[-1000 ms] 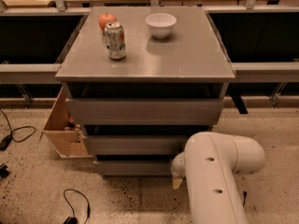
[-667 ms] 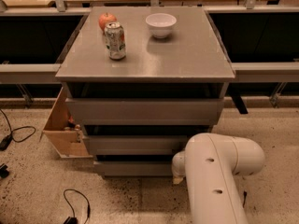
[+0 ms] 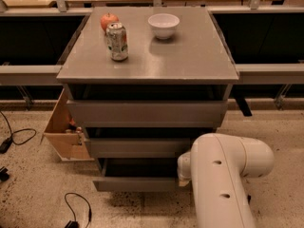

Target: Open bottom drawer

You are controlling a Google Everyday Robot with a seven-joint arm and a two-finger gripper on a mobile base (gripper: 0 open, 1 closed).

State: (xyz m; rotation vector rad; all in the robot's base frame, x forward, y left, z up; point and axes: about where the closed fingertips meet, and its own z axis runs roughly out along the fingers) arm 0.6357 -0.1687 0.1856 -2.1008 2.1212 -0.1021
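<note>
The grey cabinet (image 3: 147,63) has three drawers. The bottom drawer (image 3: 135,184) is the lowest, with a plain grey front. It stands pulled out a little, and a dark gap shows behind its front. My gripper (image 3: 183,178) is at the right end of that drawer front, mostly hidden behind my white arm (image 3: 223,175). The middle drawer (image 3: 137,147) and top drawer (image 3: 147,113) sit further in.
A soda can (image 3: 117,42), an apple (image 3: 109,21) and a white bowl (image 3: 163,25) stand on the cabinet top. A tan wooden box (image 3: 64,134) sits at the cabinet's left. Cables (image 3: 78,208) lie on the speckled floor. Dark shelving runs behind.
The bottom drawer front has come out toward the camera, opening a wider gap under the middle drawer. My arm has drawn back slightly with it.
</note>
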